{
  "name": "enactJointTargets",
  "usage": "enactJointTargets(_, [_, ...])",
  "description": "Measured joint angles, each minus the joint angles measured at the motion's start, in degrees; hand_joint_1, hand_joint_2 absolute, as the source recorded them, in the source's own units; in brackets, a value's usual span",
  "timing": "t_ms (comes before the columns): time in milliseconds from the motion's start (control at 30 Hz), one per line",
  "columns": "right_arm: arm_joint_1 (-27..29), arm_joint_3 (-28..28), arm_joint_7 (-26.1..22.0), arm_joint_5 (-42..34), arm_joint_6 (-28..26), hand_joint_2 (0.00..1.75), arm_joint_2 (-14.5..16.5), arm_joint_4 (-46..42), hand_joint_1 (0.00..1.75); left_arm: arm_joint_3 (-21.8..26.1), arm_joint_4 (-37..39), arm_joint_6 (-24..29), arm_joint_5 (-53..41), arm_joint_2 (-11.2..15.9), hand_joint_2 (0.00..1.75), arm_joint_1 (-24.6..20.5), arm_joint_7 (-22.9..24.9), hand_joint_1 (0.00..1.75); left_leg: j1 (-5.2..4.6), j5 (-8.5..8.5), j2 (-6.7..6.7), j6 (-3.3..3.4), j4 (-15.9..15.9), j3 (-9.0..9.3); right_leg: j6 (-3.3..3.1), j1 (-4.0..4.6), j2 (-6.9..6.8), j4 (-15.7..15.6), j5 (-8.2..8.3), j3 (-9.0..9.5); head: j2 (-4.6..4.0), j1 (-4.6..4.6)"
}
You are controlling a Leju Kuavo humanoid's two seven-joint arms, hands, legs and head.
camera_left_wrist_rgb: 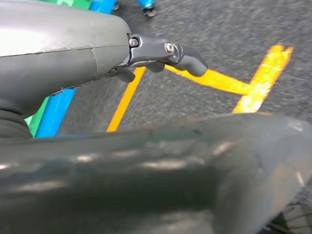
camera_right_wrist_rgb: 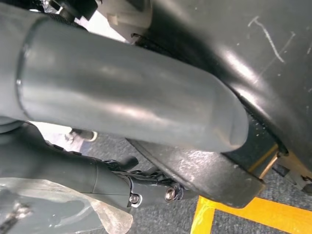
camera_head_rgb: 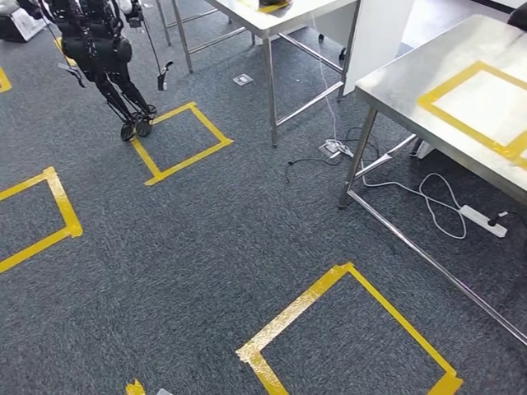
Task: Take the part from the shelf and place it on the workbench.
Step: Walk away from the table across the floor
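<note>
Carry leg | right hand (camera_right_wrist_rgb: pixel 73 170) seems to grip a clear bag (camera_right_wrist_rgb: pixel 55 209) (our part, likely; view is murky) | left hand (camera_left_wrist_rgb: pixel 110 53) hangs empty, fingers loose | next we turn right, reach workbench (camera_head_rgb: pixel 398 86), set it down.

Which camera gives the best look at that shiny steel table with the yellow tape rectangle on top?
The head view: the shiny steel table appears at right with its taped rectangle and legs. The wrist views look at carpet and yellow floor tape, with nothing of the table.
</note>
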Motion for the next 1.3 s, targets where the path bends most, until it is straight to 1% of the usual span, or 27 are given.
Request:
enactJointTargets(33, [0.09, -0.01, 0.00, 0.03, 0.00, 0.00, 0.01, -0.01, 0.00, 0.00, 0.00, -0.01, -0.02, -0.02, 0.00, -0.09, 0.00, 0.00, 0.08, -1.78, 1.78, -0.32, 3.23, -1.44, -0.21, 0.08, -0.93, -0.04, -0.03, 0.09, 0.00, -0.20])
enactJointTargets(100, [0.26, -0.02, 0.03, 0.11, 0.00, 0.00, -0.03, -0.01, 0.00, 0.00, 0.00, -0.09, -0.05, -0.02, 0.00, -0.25, 0.06, 0.00, 0.53, -4.94, 3.17, -0.86, 10.66, -4.80, -0.47, 0.26, -2.83, -0.02, -0.20, 0.09, 0.00, -0.38])
enactJointTargets(133, [0.28, -0.02, 0.05, 0.15, 0.00, 0.00, -0.04, -0.01, 0.00, 0.00, 0.00, -0.14, -0.05, -0.02, 0.00, -0.20, 0.10, 0.00, 0.74, -5.29, 3.39, -1.02, 12.65, -5.60, -0.51, 0.31, -3.68, -0.02, -0.29, 0.09, 0.00, -0.38])
enactJointTargets(167, [0.29, -0.02, 0.09, 0.18, 0.00, 0.00, -0.06, -0.01, 0.00, 0.00, 0.00, -0.19, -0.05, -0.02, 0.00, -0.10, 0.15, 0.00, 0.89, -4.56, 3.56, -1.11, 12.47, -5.35, -0.52, 0.34, -4.43, -0.01, -0.40, 0.15, 0.00, -0.39])
enactJointTargets(200, [0.31, -0.02, 0.13, 0.21, 0.00, 0.00, -0.07, -0.01, 0.00, 0.00, 0.00, -0.21, -0.05, -0.02, 0.00, 0.00, 0.17, 0.00, 0.97, -2.92, 3.89, -1.11, 10.02, -3.97, -0.47, 0.36, -5.11, -0.01, -0.55, 0.33, 0.00, -0.39])
enactJointTargets(267, [0.37, -0.02, 0.19, 0.29, 0.00, 0.00, -0.07, -0.01, 0.00, 0.00, 0.00, -0.21, -0.05, -0.03, 0.00, 0.00, 0.17, 0.00, 0.64, 0.25, 6.28, -0.74, 2.19, 0.22, -0.11, 0.53, -6.31, -0.01, -0.97, 0.71, 0.00, -0.41])
enactJointTargets(333, [0.50, -0.02, 0.21, 0.33, 0.00, 0.00, -0.09, -0.01, 0.00, 0.01, -0.01, -0.21, -0.05, -0.04, 0.00, -0.30, 0.17, 0.00, 0.04, 0.95, 8.48, 0.06, -2.41, 2.49, 0.42, 0.84, -7.46, -0.03, -1.38, 0.79, 0.00, -0.41])
enactJointTargets(367, [0.54, -0.03, 0.23, 0.33, 0.00, 0.00, -0.10, -0.02, 0.00, 0.01, -0.01, -0.21, -0.05, -0.03, 0.00, -0.37, 0.17, 0.00, -0.24, 0.59, 8.62, 0.46, -2.74, 2.56, 0.64, 0.97, -8.08, -0.12, -1.52, 0.83, 0.00, -0.34])
enactJointTargets(400, [0.54, -0.03, 0.27, 0.33, -0.01, 0.00, -0.12, -0.02, 0.00, 0.02, -0.01, -0.21, -0.05, -0.03, 0.00, -0.36, 0.18, 0.00, -0.22, 0.62, 8.01, 0.86, -2.95, 2.49, 0.84, 1.03, -8.70, -0.22, -1.62, 1.19, 0.00, -0.31])
enactJointTargets(433, [0.51, -0.04, 0.31, 0.33, -0.01, 0.00, -0.16, -0.04, 0.00, 0.02, 0.00, -0.21, -0.05, -0.04, 0.00, -0.23, 0.19, 0.00, -0.13, 0.73, 7.38, 1.22, -3.19, 2.51, 1.10, 1.00, -8.48, -0.21, -1.90, 1.42, 0.00, -0.20])
enactJointTargets(500, [0.42, -0.03, 0.25, 0.31, -0.02, 0.00, -0.22, -0.06, 0.00, 0.02, 0.00, -0.25, -0.04, -0.09, 0.00, -0.14, 0.28, 0.00, 0.21, 1.12, 6.14, 1.99, -3.73, 2.60, 1.54, 0.84, -5.63, 2.31, -3.76, 0.53, 0.00, 0.02])
enactJointTargets(567, [0.26, -0.02, -0.04, 0.26, 0.00, 0.00, -0.25, -0.07, 0.00, 0.02, 0.00, -0.34, -0.03, -0.16, 0.00, -0.31, 0.35, 0.00, 0.35, 1.33, 4.81, 2.43, -3.89, 2.56, 1.76, 0.72, -2.51, 9.33, -7.12, -2.88, 0.00, 0.30])
enactJointTargets(600, [0.07, -0.02, -0.18, 0.25, 0.02, 0.00, -0.26, -0.07, 0.00, 0.02, 0.00, -0.39, -0.02, -0.17, 0.00, -0.39, 0.36, 0.00, 0.34, 1.34, 4.08, 2.50, -3.88, 2.55, 1.82, 0.75, -2.08, 13.21, -8.40, -4.79, 0.00, 0.33])
enactJointTargets(633, [-0.11, -0.02, -0.27, 0.24, 0.05, 0.00, -0.26, -0.07, 0.00, 0.02, 0.00, -0.42, -0.01, -0.19, 0.00, -0.42, 0.37, 0.00, 0.32, 1.33, 3.33, 2.52, -3.87, 2.61, 1.88, 0.80, -1.92, 15.80, -8.76, -6.15, -0.01, 0.33])
enactJointTargets(667, [-0.27, -0.02, -0.28, 0.25, 0.08, 0.00, -0.26, -0.07, 0.00, 0.02, 0.00, -0.43, 0.01, -0.18, 0.00, -0.40, 0.39, 0.00, 0.32, 1.33, 2.48, 2.53, -3.86, 2.69, 1.90, 0.81, -1.84, 16.34, -7.93, -6.61, -0.01, 0.32])
enactJointTargets(733, [-0.33, -0.02, -0.14, 0.34, 0.11, 0.00, -0.26, -0.07, 0.00, 0.02, 0.00, -0.43, 0.01, -0.19, 0.00, -0.39, 0.42, 0.00, 0.35, 1.31, 0.70, 2.47, -3.76, 2.86, 1.93, 0.56, -1.12, 11.19, -3.46, -4.91, -0.01, 0.32])
enactJointTargets(800, [-0.23, -0.01, -0.03, 0.44, 0.11, 0.00, -0.26, -0.03, 0.00, 0.02, 0.00, -0.38, 0.01, -0.19, 0.00, -0.45, 0.42, 0.00, 0.25, 1.34, -0.91, 2.12, -3.38, 2.59, 2.03, 0.00, 1.70, 4.45, -0.28, -2.54, 0.00, 0.32])
enactJointTargets(867, [-0.23, 0.02, -0.01, 0.49, 0.17, 0.00, -0.25, 0.03, 0.00, 0.03, 0.00, -0.24, 0.00, -0.18, 0.00, -0.50, 0.42, 0.00, 0.23, 1.65, -2.20, 1.40, -3.02, 1.71, 1.75, -0.25, 3.51, 1.79, -0.33, -1.47, 0.00, 0.27])
enactJointTargets(933, [-0.29, 0.04, 0.03, 0.52, 0.28, 0.00, -0.22, 0.04, 0.00, 0.04, 0.01, -0.13, 0.00, -0.15, 0.00, -0.32, 0.43, 0.00, 0.38, 2.00, -3.23, 0.65, -2.90, 1.02, 1.05, -0.25, 2.48, 1.17, -0.44, -1.07, 0.00, 0.25])
enactJointTargets(1000, [-0.23, 0.07, 0.06, 0.54, 0.37, 0.00, -0.19, 0.04, 0.00, 0.04, 0.02, -0.09, -0.01, -0.19, 0.00, -0.13, 0.43, 0.00, 0.26, 0.85, -1.57, 0.05, -1.07, 0.14, 0.40, -0.35, 0.91, 0.76, -0.18, -0.75, 0.00, -0.05])
enactJointTargets(1067, [-0.06, 0.07, 0.13, 0.56, 0.39, 0.00, -0.18, 0.04, 0.00, 0.04, 0.02, -0.06, -0.03, -0.26, 0.00, -0.26, 0.45, 0.00, 0.28, -2.45, 1.74, -0.49, 5.10, -2.61, -0.10, -0.17, -1.00, 0.58, -0.23, -0.47, 0.00, -0.44])
enactJointTargets(1100, [0.02, 0.07, 0.16, 0.56, 0.39, 0.00, -0.19, 0.04, 0.00, 0.04, 0.02, -0.06, -0.04, -0.26, 0.00, -0.32, 0.45, 0.00, 0.44, -4.09, 2.72, -0.73, 8.97, -4.36, -0.26, -0.01, -2.00, 0.59, -0.33, -0.41, 0.00, -0.54])
enactJointTargets(1133, [0.07, 0.07, 0.18, 0.56, 0.39, 0.00, -0.21, 0.04, 0.00, 0.04, 0.02, -0.06, -0.05, -0.26, 0.00, -0.32, 0.46, 0.00, 0.63, -5.00, 3.20, -0.88, 11.86, -5.63, -0.38, 0.12, -2.90, 0.61, -0.45, -0.35, 0.00, -0.52])
enactJointTargets(1167, [0.08, 0.07, 0.22, 0.56, 0.39, 0.00, -0.22, 0.04, 0.00, 0.04, 0.02, -0.06, -0.05, -0.26, 0.00, -0.24, 0.46, 0.00, 0.78, -4.90, 3.43, -0.95, 12.95, -6.02, -0.45, 0.21, -3.70, 0.62, -0.59, -0.24, 0.00, -0.53])
enactJointTargets(1200, [0.08, 0.07, 0.26, 0.56, 0.39, 0.00, -0.24, 0.04, 0.00, 0.04, 0.02, -0.06, -0.05, -0.26, 0.00, -0.15, 0.46, 0.00, 0.87, -3.75, 3.61, -0.95, 11.79, -5.33, -0.45, 0.27, -4.40, 0.62, -0.75, -0.08, 0.00, -0.55])
enactJointTargets(1233, [0.10, 0.07, 0.31, 0.56, 0.39, 0.00, -0.24, 0.04, 0.00, 0.04, 0.02, -0.06, -0.05, -0.26, 0.00, -0.07, 0.46, 0.00, 0.90, -1.79, 4.06, -0.83, 8.50, -3.56, -0.38, 0.31, -5.05, 0.62, -0.95, 0.18, 0.00, -0.54])
enactJointTargets(1300, [0.19, 0.07, 0.40, 0.56, 0.39, 0.00, -0.24, 0.04, 0.00, 0.04, 0.02, -0.06, -0.05, -0.27, 0.00, -0.15, 0.45, 0.00, 0.40, 0.77, 6.43, -0.33, 1.02, 0.41, -0.05, 0.48, -6.22, 0.58, -1.47, 0.43, 0.00, -0.57])
